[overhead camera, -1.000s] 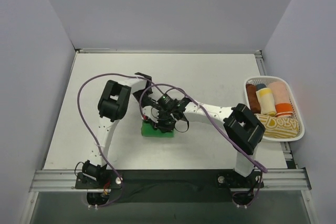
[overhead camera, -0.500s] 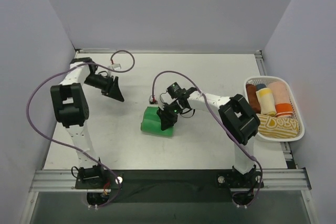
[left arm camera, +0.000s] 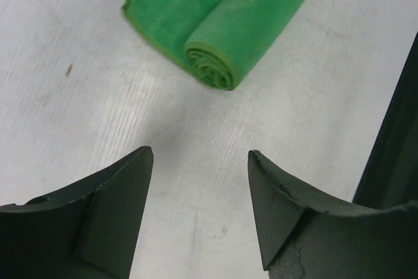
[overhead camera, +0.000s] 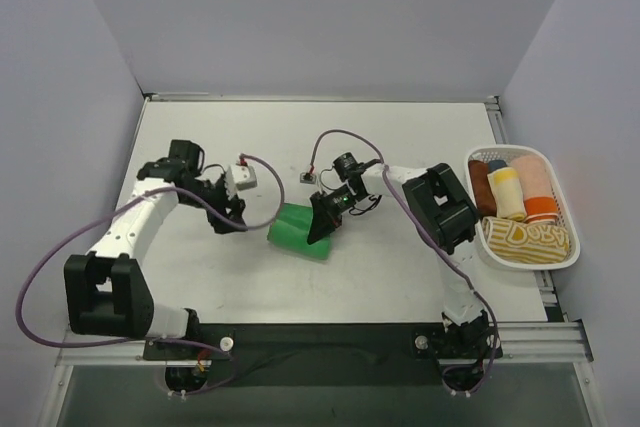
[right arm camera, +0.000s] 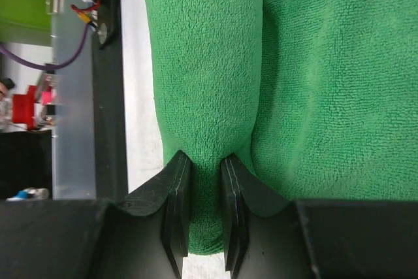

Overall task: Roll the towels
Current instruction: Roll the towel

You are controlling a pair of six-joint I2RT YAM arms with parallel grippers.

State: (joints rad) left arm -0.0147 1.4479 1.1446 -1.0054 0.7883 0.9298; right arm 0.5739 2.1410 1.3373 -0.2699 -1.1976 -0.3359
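Green towel [overhead camera: 298, 231] lies near the middle of the counter [overhead camera: 400, 137], partly rolled; the roll rests on the flat remainder, its spiral end facing the left arm; right tool [right arm camera: 204, 161] clamped on the other end of the roll, jaws pinching the cloth tight; left tool [left arm camera: 199, 155] jaws apart, nothing between them, over bare counter near the towel's spiral end, not touching; white basket [overhead camera: 530, 261] at the right edge holds several rolled cloths [overhead camera: 508, 192].

Pale lilac walls [overhead camera: 320, 17], white table [overhead camera: 400, 137], perhaps dark floor [overhead camera: 330, 402] in front
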